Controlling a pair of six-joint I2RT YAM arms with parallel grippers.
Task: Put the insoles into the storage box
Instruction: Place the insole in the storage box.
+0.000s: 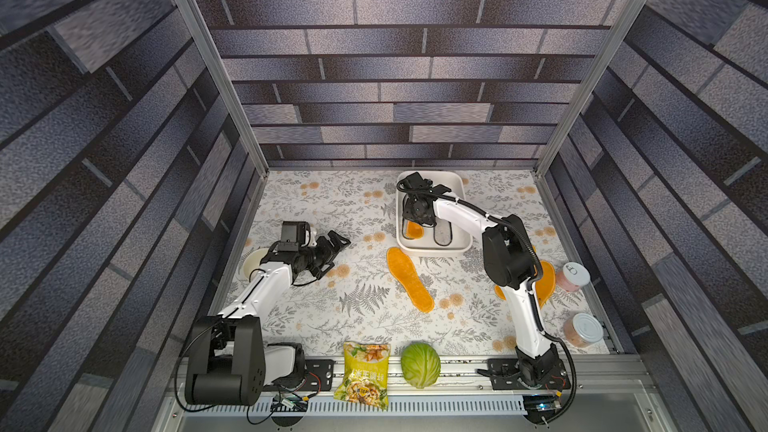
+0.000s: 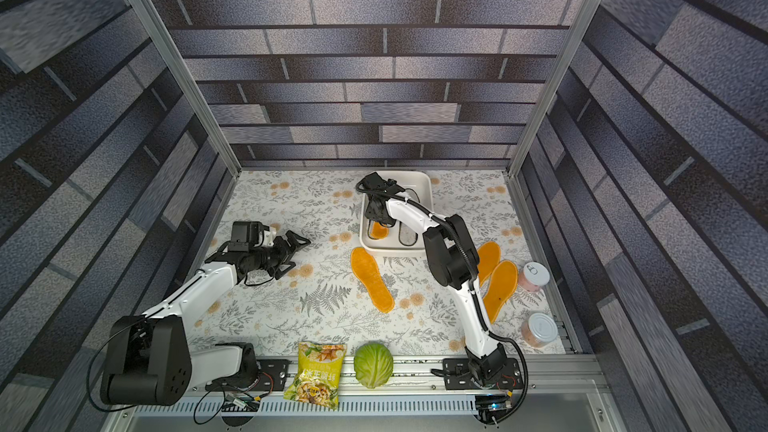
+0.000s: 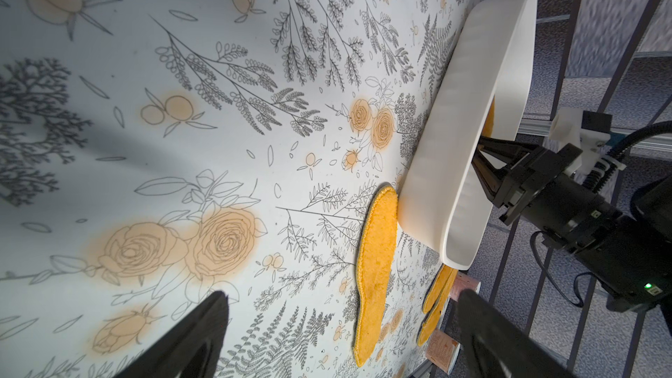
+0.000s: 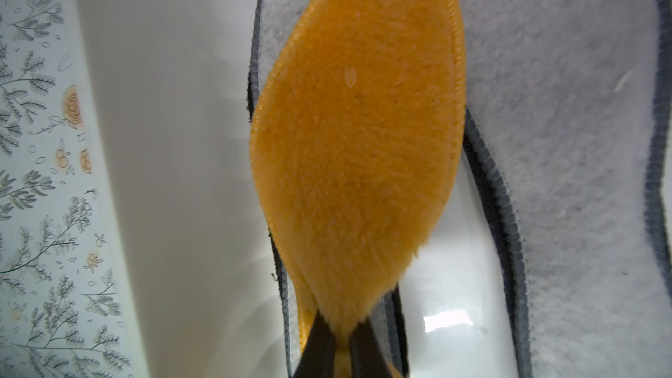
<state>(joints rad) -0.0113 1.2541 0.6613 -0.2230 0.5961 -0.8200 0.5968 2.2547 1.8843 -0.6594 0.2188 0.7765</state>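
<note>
Floral tablecloth (image 1: 332,209) inside grey brick-patterned walls (image 1: 395,39)

My right arm (image 1: 461,211) lies across the storage box (image 1: 432,249), so in a top view I'm only getting the ends of the orange insole (image 1: 414,229) and a grey insole (image 1: 443,235). There the arm partly covers two more orange insoles (image 1: 549,280) by the can (image 1: 575,276). Right wrist view: the right gripper (image 4: 342,354) runs off the edge. The bowl (image 1: 252,263) sits half behind my left arm (image 1: 266,288).

Insole (image 1: 409,279) just before storage box (image 1: 432,249)
</note>
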